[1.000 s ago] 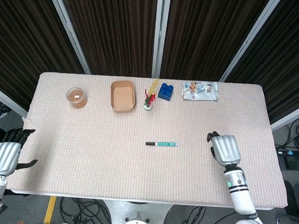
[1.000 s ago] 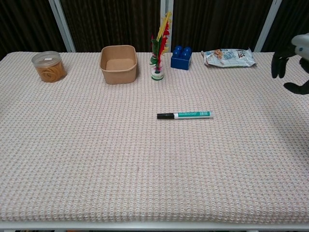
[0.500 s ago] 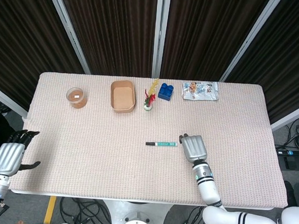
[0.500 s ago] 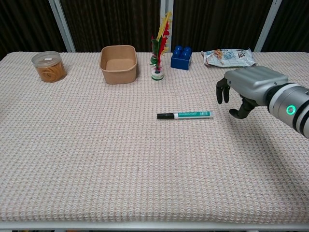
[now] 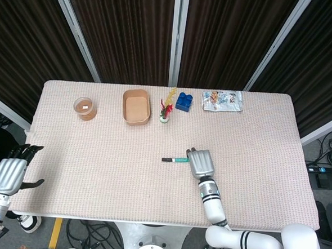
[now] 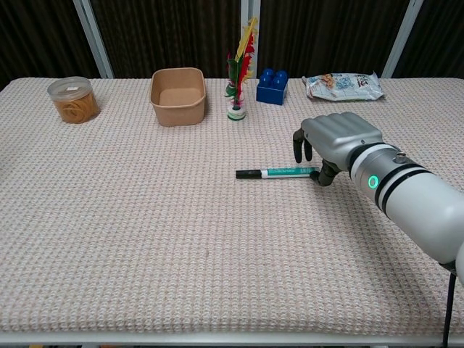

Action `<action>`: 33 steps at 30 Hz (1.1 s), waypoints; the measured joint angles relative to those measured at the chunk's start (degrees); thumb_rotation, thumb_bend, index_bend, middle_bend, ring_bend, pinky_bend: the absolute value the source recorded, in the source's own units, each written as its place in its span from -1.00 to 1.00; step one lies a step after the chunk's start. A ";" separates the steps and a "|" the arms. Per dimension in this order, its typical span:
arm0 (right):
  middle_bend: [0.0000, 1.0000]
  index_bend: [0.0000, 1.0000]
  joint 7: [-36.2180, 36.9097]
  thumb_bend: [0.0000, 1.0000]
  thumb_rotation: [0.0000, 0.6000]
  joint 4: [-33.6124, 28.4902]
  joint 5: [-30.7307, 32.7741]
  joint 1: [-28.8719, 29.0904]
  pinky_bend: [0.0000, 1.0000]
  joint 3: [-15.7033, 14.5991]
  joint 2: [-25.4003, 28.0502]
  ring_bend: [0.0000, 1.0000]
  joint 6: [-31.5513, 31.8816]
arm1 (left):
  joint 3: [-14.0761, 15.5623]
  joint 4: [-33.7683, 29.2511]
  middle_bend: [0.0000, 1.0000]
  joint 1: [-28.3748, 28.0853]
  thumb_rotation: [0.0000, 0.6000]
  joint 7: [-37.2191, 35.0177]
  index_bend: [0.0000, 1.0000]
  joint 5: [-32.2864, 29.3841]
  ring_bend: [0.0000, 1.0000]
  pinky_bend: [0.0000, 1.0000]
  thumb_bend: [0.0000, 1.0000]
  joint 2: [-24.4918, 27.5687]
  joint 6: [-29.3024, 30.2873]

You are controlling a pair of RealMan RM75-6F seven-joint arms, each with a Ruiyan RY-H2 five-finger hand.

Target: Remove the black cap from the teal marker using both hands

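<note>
The teal marker [image 5: 178,159] [image 6: 286,172] lies flat mid-table, its black cap [image 5: 166,159] [image 6: 249,173] pointing to the left. My right hand [image 5: 200,162] [image 6: 337,141] hangs palm down over the marker's teal right end. Its fingers are bent downward and apart, and the thumb [image 6: 322,175] sits right at the marker's tip. Nothing is gripped. Off the table's left edge, my left hand [image 5: 8,174] is raised with its fingers spread and empty. It is out of the chest view.
Along the far edge stand a clear jar of rubber bands [image 5: 85,108] [image 6: 72,99], a brown paper box [image 5: 136,107] [image 6: 177,94], a feathered shuttlecock [image 5: 167,107] [image 6: 238,72], a blue block [image 5: 184,101] [image 6: 272,85] and a snack packet [image 5: 222,100] [image 6: 344,85].
My right hand has swept left across the table from the right side to the marker's teal end. The marker has not moved, and the left hand has barely shifted.
</note>
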 measured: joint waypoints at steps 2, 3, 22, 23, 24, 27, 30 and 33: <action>-0.22 -0.16 -0.05 -0.43 1.00 0.79 0.33 0.36 0.80 0.20 -0.54 0.63 -0.14 | 0.03 0.05 -0.63 -0.02 1.00 -0.10 -0.65 -0.09 -0.78 -0.72 -0.95 0.02 -0.14; -0.22 -0.16 -0.13 -0.43 1.00 1.38 0.61 0.60 0.80 0.36 -0.91 0.63 -0.26 | 0.06 0.11 -0.63 -0.03 1.00 -0.15 -0.65 -0.11 -0.78 -0.72 -0.95 0.01 -0.19; -0.12 -0.17 -1.53 -0.42 1.00 9.67 4.00 4.16 0.80 1.97 -6.85 0.64 -2.25 | 0.39 1.19 -0.63 0.30 1.00 -1.14 -0.64 -0.85 -0.79 -0.71 -0.95 0.00 -0.59; -0.10 -0.17 -1.47 -0.42 1.00 9.86 3.97 4.21 0.80 1.97 -6.97 0.64 -2.25 | 0.40 1.29 -0.63 0.29 1.00 -1.15 -0.64 -0.86 -0.78 -0.71 -0.95 -0.05 -0.63; -0.09 -0.17 -1.34 -0.41 1.00 10.10 3.86 4.26 0.80 2.00 -7.12 0.64 -2.21 | 0.41 1.32 -0.63 0.29 1.00 -1.16 -0.64 -0.88 -0.78 -0.71 -0.95 -0.06 -0.67; -0.05 -0.15 -1.14 -0.39 1.00 10.39 3.50 4.33 0.80 2.03 -7.42 0.64 -1.85 | 0.43 1.35 -0.63 0.29 1.00 -1.26 -0.64 -0.94 -0.78 -0.71 -0.95 -0.01 -0.76; 0.02 -0.07 -1.05 -0.36 1.00 10.81 3.07 4.29 0.80 1.94 -7.78 0.64 -1.26 | 0.48 1.38 -0.63 0.25 1.00 -1.35 -0.64 -0.88 -0.78 -0.71 -0.95 0.02 -0.87; 0.07 0.02 -1.48 -0.35 1.00 11.09 3.26 4.24 0.80 1.95 -8.03 0.64 -1.03 | 0.52 1.41 -0.63 0.13 1.00 -1.36 -0.64 -0.82 -0.78 -0.71 -0.95 -0.02 -1.09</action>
